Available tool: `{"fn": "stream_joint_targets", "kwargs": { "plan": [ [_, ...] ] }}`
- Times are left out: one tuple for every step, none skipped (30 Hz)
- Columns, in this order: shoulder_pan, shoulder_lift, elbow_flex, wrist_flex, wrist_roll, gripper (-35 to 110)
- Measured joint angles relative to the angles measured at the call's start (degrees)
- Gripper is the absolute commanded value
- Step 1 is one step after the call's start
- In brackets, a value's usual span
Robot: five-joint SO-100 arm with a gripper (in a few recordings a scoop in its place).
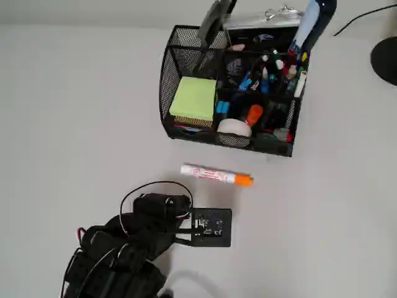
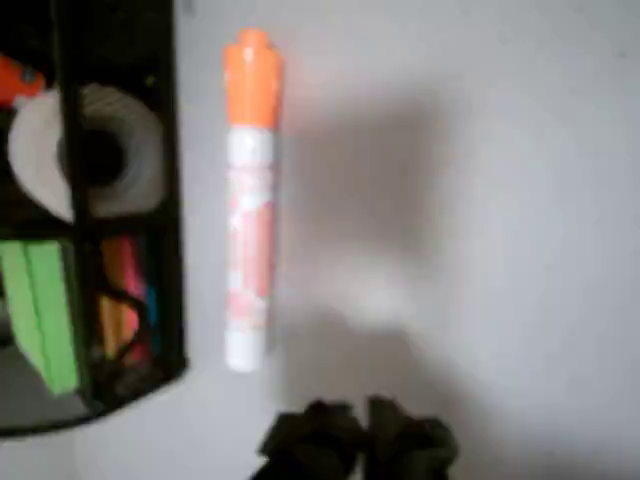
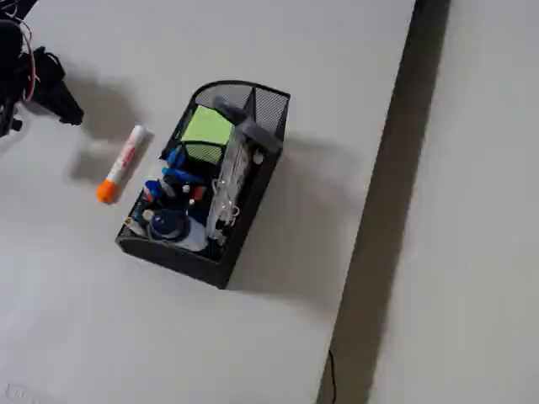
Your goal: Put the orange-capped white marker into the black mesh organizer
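Approach step — orange-capped white marker [image 1: 216, 175] lies on table just beside black mesh organizer [image 1: 167, 81]. Gripper [image 3: 69, 111] near marker, holds nothing, jaw shut. Next, likely: descend, straddle barrel.

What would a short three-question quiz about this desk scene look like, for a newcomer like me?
1. True or false: the orange-capped white marker lies flat on the table, outside the black mesh organizer.
2. In the overhead view, which colour is the sticky-note pad in the organizer? A) pink B) yellow-green C) blue
3. In the overhead view, is the marker touching the organizer, or apart from it?

Key: 1 true; 2 B; 3 apart, with bare table between them.
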Motion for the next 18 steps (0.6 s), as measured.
{"fn": "stream_joint_targets", "kwargs": {
  "plan": [
    [0.0,0.0,0.0,0.0,0.0,0],
    [0.35,0.0,0.0,0.0,0.18,0],
    [1.14,0.0,0.0,0.0,1.41,0],
    [1.58,0.0,0.0,0.0,3.16,0],
    [1.76,0.0,0.0,0.0,3.96,0],
    [1.93,0.0,0.0,0.0,4.48,0],
    [2.02,0.0,0.0,0.0,4.83,0],
    [2.11,0.0,0.0,0.0,5.19,0],
    [2.11,0.0,0.0,0.0,5.36,0],
    [2.11,0.0,0.0,0.0,5.45,0],
    [2.11,0.0,0.0,0.0,5.45,0],
    [2.11,0.0,0.0,0.0,5.45,0],
    [2.11,0.0,0.0,0.0,5.45,0],
    [2.11,0.0,0.0,0.0,5.45,0],
    [2.11,0.0,0.0,0.0,5.54,0],
    [2.11,0.0,0.0,0.0,5.71,0],
    [2.11,0.0,0.0,0.0,5.71,0],
    [2.11,0.0,0.0,0.0,5.71,0]
  ]
}}
